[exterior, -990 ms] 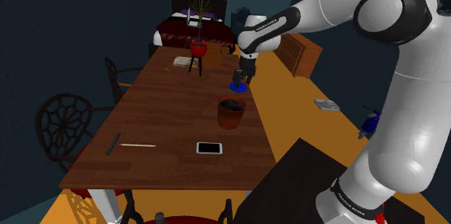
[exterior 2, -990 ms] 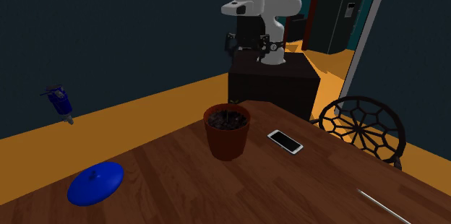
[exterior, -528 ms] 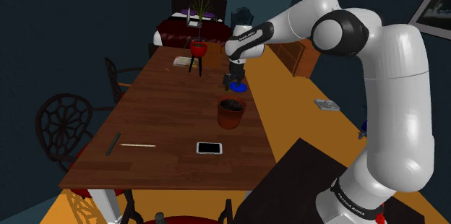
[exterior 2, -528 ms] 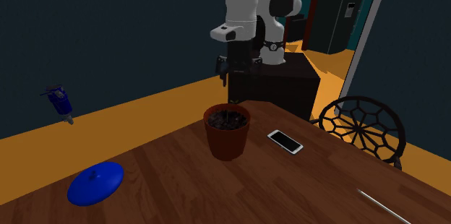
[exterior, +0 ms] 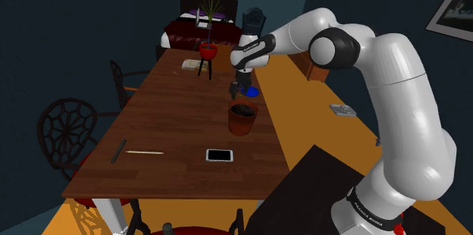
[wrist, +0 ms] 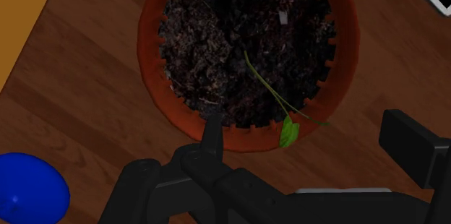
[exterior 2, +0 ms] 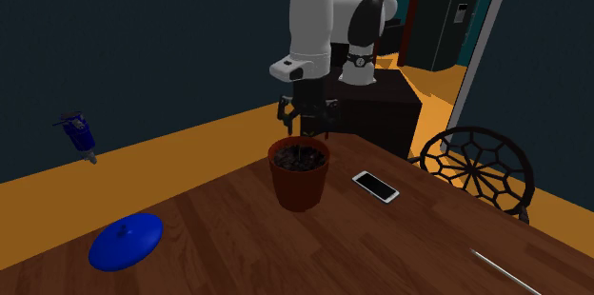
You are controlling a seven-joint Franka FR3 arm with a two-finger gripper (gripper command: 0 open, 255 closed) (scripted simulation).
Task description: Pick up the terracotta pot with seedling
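Observation:
A terracotta pot (exterior: 242, 120) full of dark soil stands on the wooden table (exterior: 174, 112), near the edge facing the orange floor. It appears again as the pot (exterior 2: 300, 177), and from above as the pot (wrist: 149, 63). A thin seedling (wrist: 288, 130) with one small green leaf leans over its rim. My black gripper (exterior: 237, 89) hangs open just above the pot's rim, on the side toward a blue lid. The gripper (exterior 2: 306, 117) touches nothing. Looking along the gripper (wrist: 312, 143), its fingers stand wide apart over the rim and the seedling leaf.
A blue lid (exterior 2: 127, 241) lies on the table beyond the pot. A phone (exterior: 219, 155) lies flat on the pot's other side. A red potted plant on a stand (exterior: 207, 50) rises farther down the table. Dark web-backed chairs (exterior: 68, 131) line the table.
The arm has swung toward the shoulder view's left and come down, carrying the gripper from the side away from the blue lid to just above the pot. The fingers stayed open.

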